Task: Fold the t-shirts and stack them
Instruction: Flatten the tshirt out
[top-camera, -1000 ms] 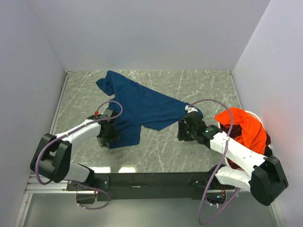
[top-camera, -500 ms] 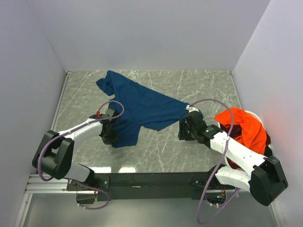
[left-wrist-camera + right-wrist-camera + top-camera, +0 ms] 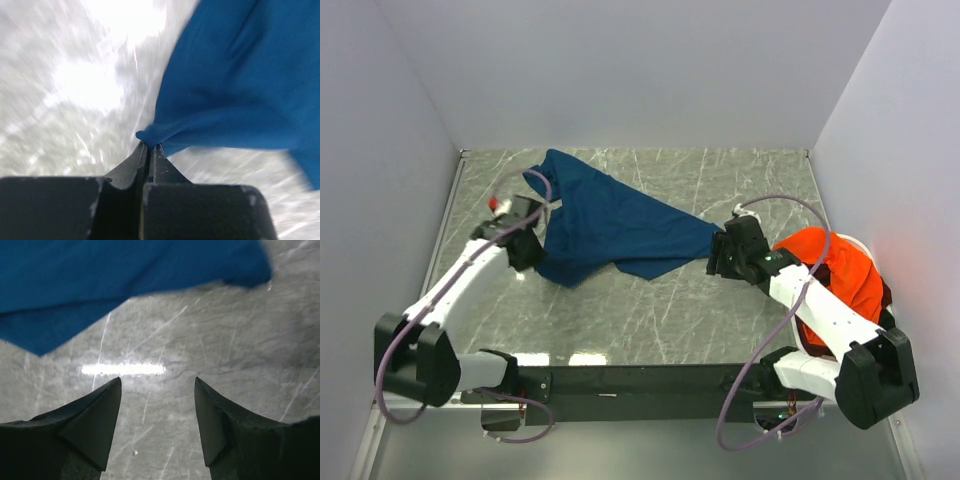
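A navy blue t-shirt (image 3: 620,220) lies spread and rumpled across the middle of the table. My left gripper (image 3: 532,258) is at its left edge, shut on a pinch of blue cloth (image 3: 150,136); the shirt (image 3: 240,85) hangs away to the right in a blurred left wrist view. Just off the shirt's right tip, my right gripper (image 3: 718,258) is open. In the right wrist view that gripper (image 3: 157,385) holds nothing, bare marble lies between its fingers, and the blue shirt (image 3: 100,280) lies beyond. A bright orange t-shirt (image 3: 835,275) is heaped at the right.
The orange shirt sits on a white basket (image 3: 863,244) at the right wall, with dark cloth (image 3: 886,300) under it. Grey walls close in the marble table (image 3: 650,310) on three sides. The arms' black base rail (image 3: 640,380) runs along the near edge.
My left gripper shut on the shirt's near-left edge and drew it up and to the far left. My right gripper opened wider and shifted slightly right, off the shirt's tip.
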You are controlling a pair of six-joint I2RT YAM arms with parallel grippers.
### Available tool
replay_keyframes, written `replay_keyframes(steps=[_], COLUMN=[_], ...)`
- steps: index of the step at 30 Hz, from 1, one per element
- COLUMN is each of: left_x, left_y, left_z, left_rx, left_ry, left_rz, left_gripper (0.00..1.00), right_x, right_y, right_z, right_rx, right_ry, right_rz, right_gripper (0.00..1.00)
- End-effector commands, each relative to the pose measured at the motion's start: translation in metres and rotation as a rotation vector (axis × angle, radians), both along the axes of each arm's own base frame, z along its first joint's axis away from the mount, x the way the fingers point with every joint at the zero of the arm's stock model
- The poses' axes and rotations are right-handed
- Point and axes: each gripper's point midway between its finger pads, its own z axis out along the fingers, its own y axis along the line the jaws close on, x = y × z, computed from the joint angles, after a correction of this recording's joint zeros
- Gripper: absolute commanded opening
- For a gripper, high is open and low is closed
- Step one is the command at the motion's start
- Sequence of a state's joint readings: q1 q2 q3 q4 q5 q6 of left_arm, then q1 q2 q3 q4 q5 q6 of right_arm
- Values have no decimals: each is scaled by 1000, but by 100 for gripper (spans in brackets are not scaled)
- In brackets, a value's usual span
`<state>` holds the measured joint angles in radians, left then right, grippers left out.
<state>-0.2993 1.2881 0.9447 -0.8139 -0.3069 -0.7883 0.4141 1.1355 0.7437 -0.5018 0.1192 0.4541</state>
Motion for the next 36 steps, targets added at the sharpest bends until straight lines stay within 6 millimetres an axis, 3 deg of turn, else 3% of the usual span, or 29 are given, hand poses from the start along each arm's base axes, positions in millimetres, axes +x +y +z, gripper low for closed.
replay_keyframes(steps=[1, 8, 12, 17, 25, 36], left_x=[19, 34, 45, 50, 49, 45], left_y=[28, 39, 43, 45, 48, 53], left_z=[54, 104, 127, 139, 153, 159], left_rx=[35, 20, 11, 7, -2, -2], left_ry=[-135, -269, -344, -381, -418, -442], left_rz=[15, -7, -1, -3, -18, -13], left_gripper=[1, 1, 1, 1, 1, 1], right_x=[22, 45, 46, 38, 24, 10], right_y=[-8, -19, -9, -17, -23, 9], right_z=[16, 1, -7, -34, -59, -77], right_rx=[53, 275, 347, 311, 313, 496], right_ry=[-40, -28, -2, 45, 109, 224], right_rz=[-81, -239, -235, -267, -331, -318], right_gripper=[68, 73, 74, 73, 69, 67])
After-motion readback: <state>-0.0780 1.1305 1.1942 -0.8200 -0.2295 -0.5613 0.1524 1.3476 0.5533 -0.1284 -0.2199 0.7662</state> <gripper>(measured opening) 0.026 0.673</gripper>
